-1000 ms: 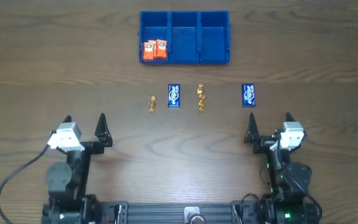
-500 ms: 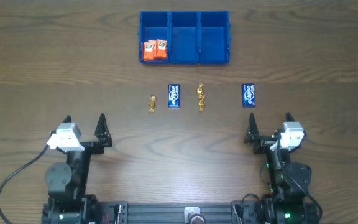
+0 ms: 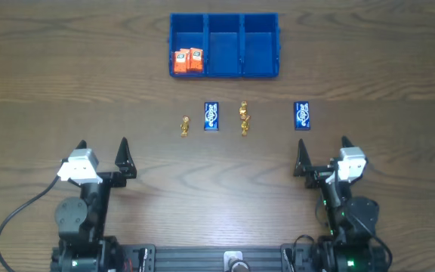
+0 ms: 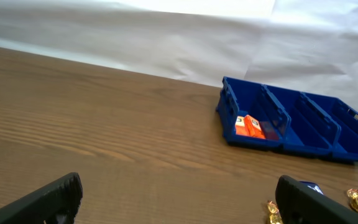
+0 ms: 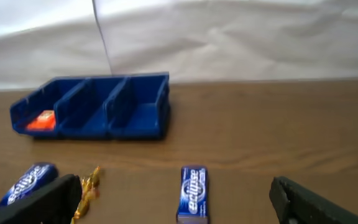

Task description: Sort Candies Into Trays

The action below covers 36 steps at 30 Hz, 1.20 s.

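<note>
Right gripper (image 3: 323, 148), fingers apart, faces the nearest blue candy packet (image 3: 302, 115), which lies on the desk (image 3: 66, 83) just short of the tray (image 3: 225, 74), off its right end, long axis pointing trayward; left gripper (image 3: 103, 148) likewise spread, farther off.

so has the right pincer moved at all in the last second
Yes. In the top view the right pincer has shifted slightly left, lining up more closely below the unmoved blue packet.
</note>
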### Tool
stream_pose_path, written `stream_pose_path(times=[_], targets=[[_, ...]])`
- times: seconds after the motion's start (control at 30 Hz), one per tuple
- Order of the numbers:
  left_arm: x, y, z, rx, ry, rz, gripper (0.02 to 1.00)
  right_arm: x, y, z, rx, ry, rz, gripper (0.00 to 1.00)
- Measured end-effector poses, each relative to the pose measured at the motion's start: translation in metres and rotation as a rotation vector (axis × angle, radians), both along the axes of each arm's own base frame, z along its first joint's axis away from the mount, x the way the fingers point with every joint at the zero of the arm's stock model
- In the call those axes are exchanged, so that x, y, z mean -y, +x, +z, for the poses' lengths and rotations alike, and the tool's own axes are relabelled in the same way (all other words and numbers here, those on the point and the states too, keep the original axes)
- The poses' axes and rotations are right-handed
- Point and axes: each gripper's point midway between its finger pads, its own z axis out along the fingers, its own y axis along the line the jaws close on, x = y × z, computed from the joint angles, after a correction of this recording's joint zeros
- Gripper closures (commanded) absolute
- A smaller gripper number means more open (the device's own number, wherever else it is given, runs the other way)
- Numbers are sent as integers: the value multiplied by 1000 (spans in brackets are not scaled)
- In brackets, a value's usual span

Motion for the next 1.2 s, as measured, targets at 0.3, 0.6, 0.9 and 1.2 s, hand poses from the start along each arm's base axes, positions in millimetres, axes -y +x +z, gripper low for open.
stream_pose_path(times=[0.3, 0.6, 0.9, 1.2], targets=[[0, 0, 0, 0, 0, 0, 20, 9, -16, 124, -3, -20, -44, 3], [0, 0, 1, 2, 0, 0, 20, 8, 62, 74, -715, -80, -40, 3], [0, 0, 1, 2, 0, 0, 23, 6, 129, -63, -1104, -105, -32, 1], [0, 0, 1, 2, 0, 0, 20, 4, 131, -130, -1250, -116, -24, 1]])
